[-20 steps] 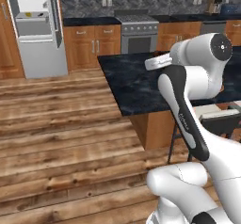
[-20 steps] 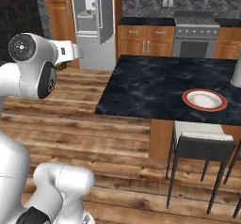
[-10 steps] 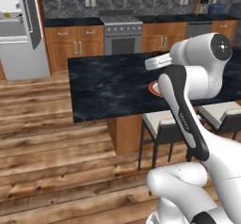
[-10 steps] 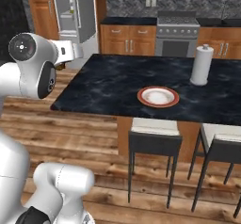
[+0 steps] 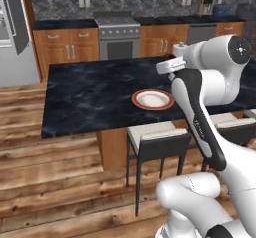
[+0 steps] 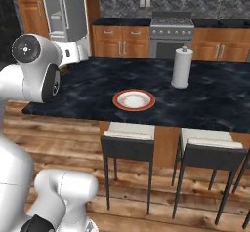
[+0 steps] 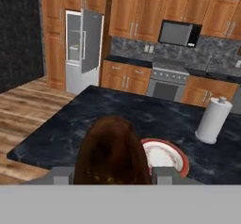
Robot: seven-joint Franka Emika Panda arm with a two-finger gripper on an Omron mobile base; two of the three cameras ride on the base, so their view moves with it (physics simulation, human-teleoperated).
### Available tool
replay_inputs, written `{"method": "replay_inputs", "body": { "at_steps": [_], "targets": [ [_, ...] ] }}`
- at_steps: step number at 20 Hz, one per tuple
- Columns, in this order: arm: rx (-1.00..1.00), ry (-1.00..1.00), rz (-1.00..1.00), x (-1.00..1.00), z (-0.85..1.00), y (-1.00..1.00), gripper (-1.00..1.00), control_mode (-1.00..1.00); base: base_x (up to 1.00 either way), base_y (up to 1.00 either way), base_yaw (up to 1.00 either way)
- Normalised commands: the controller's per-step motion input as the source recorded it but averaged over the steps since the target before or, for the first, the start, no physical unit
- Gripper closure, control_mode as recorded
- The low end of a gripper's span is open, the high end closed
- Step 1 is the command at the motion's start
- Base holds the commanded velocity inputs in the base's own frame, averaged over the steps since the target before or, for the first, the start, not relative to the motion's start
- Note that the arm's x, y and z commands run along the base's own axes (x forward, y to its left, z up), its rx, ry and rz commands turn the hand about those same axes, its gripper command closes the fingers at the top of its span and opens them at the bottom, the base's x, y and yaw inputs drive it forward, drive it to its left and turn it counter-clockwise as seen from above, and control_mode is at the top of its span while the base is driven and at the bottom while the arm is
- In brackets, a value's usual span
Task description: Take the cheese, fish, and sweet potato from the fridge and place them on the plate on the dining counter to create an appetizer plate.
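In the hand view my gripper (image 7: pixel 113 175) is shut on the sweet potato (image 7: pixel 113 148), a dark reddish-brown lump with a yellowish patch near the fingertips (image 7: pixel 61 175). The plate (image 7: pixel 165 155), white with a red-brown rim, lies just beyond it on the dining counter (image 7: pixel 61 133). From the base, the plate (image 5: pixel 152 99) (image 6: pixel 134 100) sits near the front edge of the black marbled counter (image 5: pixel 90 92) (image 6: pixel 215 99), with its white middle bare. The fridge (image 7: pixel 82 49) (image 6: pixel 63 11) stands far back with its door open. The cheese is on a shelf in the fridge, and the fish is out of view.
A paper towel roll (image 6: pixel 182 67) (image 7: pixel 211 121) stands on the counter behind and to the right of the plate. Dark stools (image 5: pixel 157 137) (image 6: pixel 129 138) are tucked under the near edge. A stove (image 5: pixel 116 37) and wooden cabinets line the back wall.
The base has driven along, so both base views shifted: the counter and plate now sit in the middle and the fridge has slid to the left. The grip looks unchanged.
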Motion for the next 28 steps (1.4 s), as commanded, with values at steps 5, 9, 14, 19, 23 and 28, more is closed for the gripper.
{"method": "replay_inputs", "body": {
  "at_steps": [5,9,14,19,23,28],
  "targets": [
    [0.00,0.00,0.00,0.00,0.00,0.00,1.00,1.00,0.92,0.00,-0.01],
    [0.00,0.00,0.00,0.00,0.00,0.00,1.00,1.00,0.98,0.00,-0.02],
    [0.00,0.00,0.00,0.00,0.00,0.00,1.00,1.00,0.72,-0.15,-0.01],
    [0.00,0.00,0.00,0.00,0.00,0.00,1.00,1.00,0.45,-0.33,0.00],
    [0.00,0.00,0.00,0.00,0.00,0.00,1.00,1.00,0.34,-0.36,0.02],
    [0.00,0.00,0.00,0.00,0.00,0.00,1.00,1.00,0.27,-0.32,0.10]
  ]
}}
